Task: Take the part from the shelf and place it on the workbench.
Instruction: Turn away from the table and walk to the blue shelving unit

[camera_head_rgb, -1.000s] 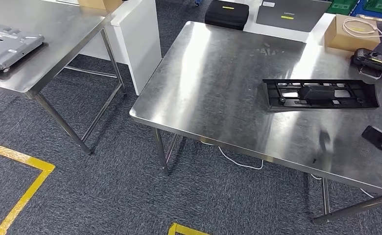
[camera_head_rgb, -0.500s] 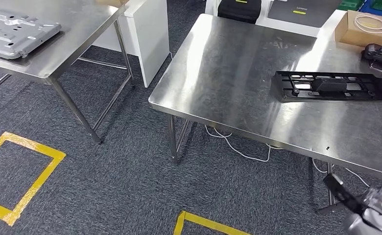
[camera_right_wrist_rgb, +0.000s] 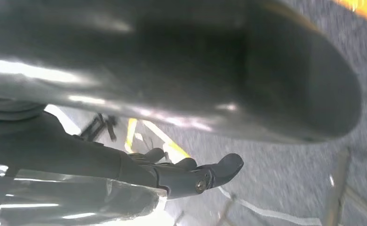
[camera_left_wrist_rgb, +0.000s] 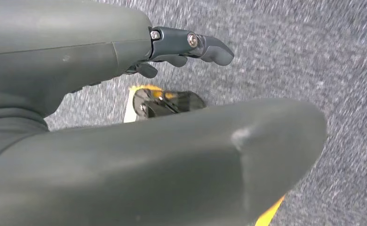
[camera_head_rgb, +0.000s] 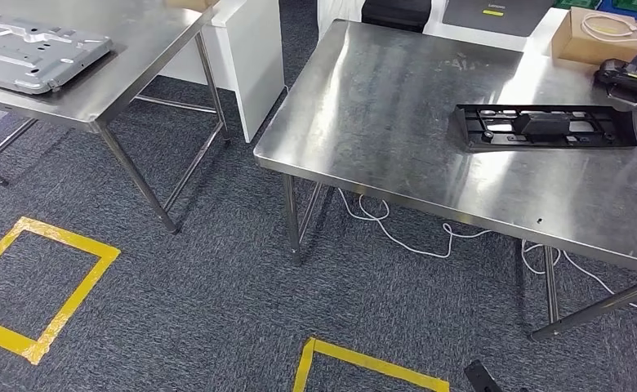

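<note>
since the black part (camera_head_rgb: pixel 544 127) near the table's (camera_head_rgb: pixel 380 122) far right edge looks stiff and light, its long sides should be held; both robot hands are open.

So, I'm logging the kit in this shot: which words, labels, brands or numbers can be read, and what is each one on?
None can be read with certainty.
Grey laptop: a small yellow-green mark on its lid, too small to read.
Black handheld device: a yellow label strip, too blurred to read.
Black plastic part: no text visible.
Cardboard box: no print visible.
</note>
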Robot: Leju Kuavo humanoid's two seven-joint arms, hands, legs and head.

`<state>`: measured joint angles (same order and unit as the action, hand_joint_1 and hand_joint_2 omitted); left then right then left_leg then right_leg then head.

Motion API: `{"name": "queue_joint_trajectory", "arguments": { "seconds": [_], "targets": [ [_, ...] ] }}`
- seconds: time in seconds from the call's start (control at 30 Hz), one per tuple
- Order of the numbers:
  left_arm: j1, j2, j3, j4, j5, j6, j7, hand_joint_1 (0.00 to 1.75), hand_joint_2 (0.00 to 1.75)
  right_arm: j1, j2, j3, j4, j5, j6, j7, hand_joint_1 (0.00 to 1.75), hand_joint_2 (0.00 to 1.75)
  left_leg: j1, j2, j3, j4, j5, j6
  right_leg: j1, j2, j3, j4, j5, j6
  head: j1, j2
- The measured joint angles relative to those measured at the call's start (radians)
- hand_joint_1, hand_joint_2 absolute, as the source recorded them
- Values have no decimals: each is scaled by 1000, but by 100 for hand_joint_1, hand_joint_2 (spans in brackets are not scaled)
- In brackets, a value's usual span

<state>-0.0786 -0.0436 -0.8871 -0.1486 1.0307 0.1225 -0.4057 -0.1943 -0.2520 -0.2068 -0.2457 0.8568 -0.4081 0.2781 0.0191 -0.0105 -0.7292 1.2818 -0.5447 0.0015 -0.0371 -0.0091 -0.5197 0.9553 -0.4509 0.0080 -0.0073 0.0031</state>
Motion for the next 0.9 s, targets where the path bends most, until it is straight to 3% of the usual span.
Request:
{"name": "queue_joint_trajectory", "arguments": {
  "seconds": [0.03, 0.07, 0.1, 0.13, 0.17, 0.23, 0.3, 0.37, 0.4, 0.47, 0.53, 0.6, 0.67, 0.7, 0.77, 0.83, 0.9],
  "targets": [
    [-2, 2, 0, 0, 0, -2, -2, 0, 0, 17, 21, -14, 3, -6, 3, -10, 0, 44, 10, -2, 58, -63, 13, -16, -6, 1, -16, 9, 6, 12, -2, 0],
    [-5, 6, 0, -1, 0, -4, -5, 0, 0, 34, 45, -31, 6, -13, 19, -25, 0, 87, 17, -4, 112, -127, 30, -22, -9, 3, -33, 17, 15, 30, -3, 0],
    [-8, 9, 0, -1, 0, -5, -8, 0, 0, 51, 67, -45, 9, -16, 37, -37, 0, 131, 19, -7, 162, -200, 47, -22, -11, 6, -47, 21, 24, 50, -4, 0],
    [-11, 11, 0, -1, 2, -6, -10, 0, 0, 60, 77, -53, 12, -16, 60, -45, 0, 175, 16, -11, 178, -240, 53, -9, -8, 8, -59, 23, 32, 68, -5, 0],
    [-13, 14, 0, -1, 3, -6, -13, 0, 0, 71, 87, -58, 15, -13, 85, -51, 0, 175, 13, -10, 169, -246, 65, 12, -6, 9, -67, 26, 29, 77, -4, 0],
    [-14, 18, 0, -1, 5, -4, -16, 0, 0, 93, 106, -59, 22, -4, 111, -50, 0, 175, 10, -7, 156, -257, 87, 40, -9, 9, -100, 90, -21, 68, 1, 0],
    [-14, 21, 0, -1, 4, -3, -16, 0, 0, 107, 124, -60, 27, 2, 129, -43, 0, 87, 3, -3, 138, -259, 103, 53, -10, 9, -152, 226, -103, 51, 6, 0],
    [-14, 23, -1, -1, 1, -3, -15, 0, 0, 117, 134, -62, 31, 0, 155, -34, 0, 0, -6, 1, 119, -258, 116, 55, -4, 9, -171, 317, -140, 55, 7, 0],
    [-15, 24, -3, -1, -2, -4, -14, 0, 0, 122, 138, -65, 33, -3, 170, -31, 0, 0, -9, 2, 112, -258, 122, 55, -1, 9, -154, 311, -135, 61, 7, 0],
    [-16, 26, -9, -1, -7, -6, -12, 0, 0, 131, 146, -69, 34, -7, 194, -34, 0, 0, -11, 2, 101, -257, 133, 49, 3, 8, -60, 183, -99, 73, 7, 0],
    [-19, 29, -16, -1, -10, -7, -10, 0, 0, 134, 157, -70, 35, -7, 203, -40, 0, 0, -15, 3, 95, -257, 145, 38, 11, 11, 28, 54, -74, 65, 6, 0],
    [-23, 31, -19, -1, -13, -8, -8, 0, 0, 137, 165, -72, 36, -8, 203, -44, 0, 0, -18, 3, 95, -258, 156, 28, 22, 16, 42, 20, -67, 50, 5, 0],
    [-25, 35, -22, -1, -15, -9, -7, 0, 0, 141, 172, -75, 38, -10, 204, -46, 0, 0, -17, 2, 92, -255, 158, 19, 16, 17, 29, 18, -58, 34, 5, 0],
    [-26, 36, -23, -1, -15, -9, -7, 0, 0, 141, 176, -76, 39, -10, 204, -46, 0, 0, -14, 3, 85, -241, 139, 15, 12, 16, 26, 18, -51, 21, 4, 0],
    [-26, 39, -25, -1, -15, -9, -7, 0, 0, 142, 181, -77, 39, -10, 204, -47, 0, 87, -9, 5, 56, -162, 63, 6, 8, 13, 18, 18, -36, -5, 4, 0],
    [-27, 39, -26, -1, -15, -9, -7, 0, 0, 146, 184, -77, 40, -9, 206, -49, 0, 175, -7, 6, 21, -34, -16, -3, 15, 11, 3, 20, -23, -18, 4, 0],
    [-27, 40, -27, -1, -16, -9, -6, 0, 0, 149, 188, -78, 41, -13, 214, -54, 0, 175, -6, 6, 29, 17, -30, -6, 21, 10, -13, 24, -13, -19, 4, 0]
  ]
}}
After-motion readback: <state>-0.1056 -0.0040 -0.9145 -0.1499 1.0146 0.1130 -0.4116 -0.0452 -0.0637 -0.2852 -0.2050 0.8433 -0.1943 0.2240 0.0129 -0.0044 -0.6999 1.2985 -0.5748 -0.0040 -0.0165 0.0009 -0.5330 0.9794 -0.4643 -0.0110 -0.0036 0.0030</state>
